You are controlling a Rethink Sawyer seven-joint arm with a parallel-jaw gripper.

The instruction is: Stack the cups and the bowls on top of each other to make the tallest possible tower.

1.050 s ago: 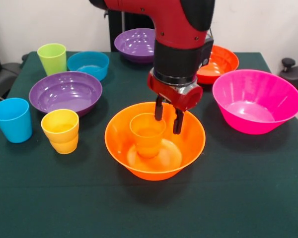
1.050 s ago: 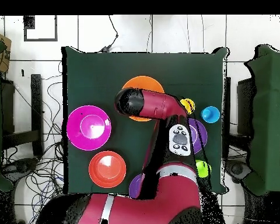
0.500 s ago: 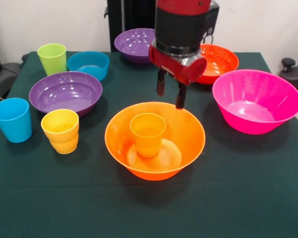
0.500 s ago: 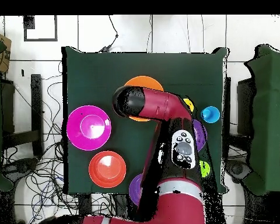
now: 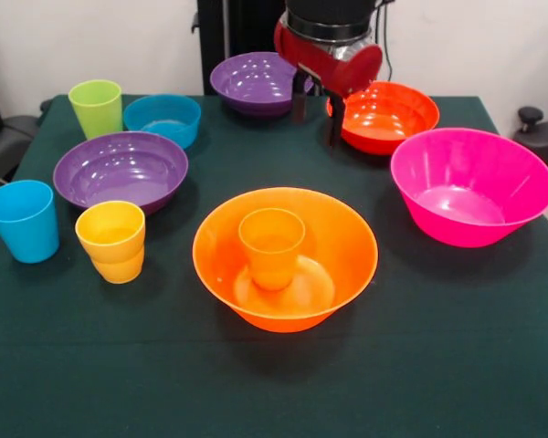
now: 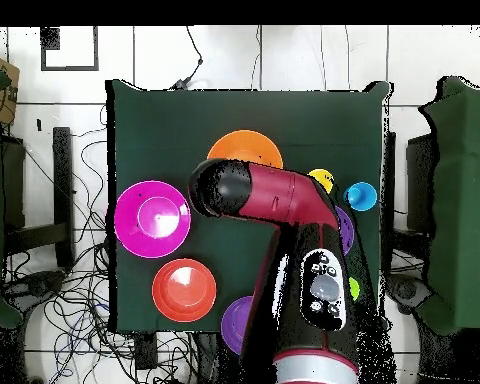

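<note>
Orange cup (image 5: 271, 245) stands upright inside the wide orange bowl (image 5: 342, 239), mid-table; gripper (image 5: 315, 111) hangs empty above, fingers apart; light, stiff, slick plastic, probably best pinched at the rim

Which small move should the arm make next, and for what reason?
Probably rise a little more and stay clear. The small orange cup already stands upright inside the wide orange bowl, and the gripper hangs empty, jaws open, high above the table.
</note>
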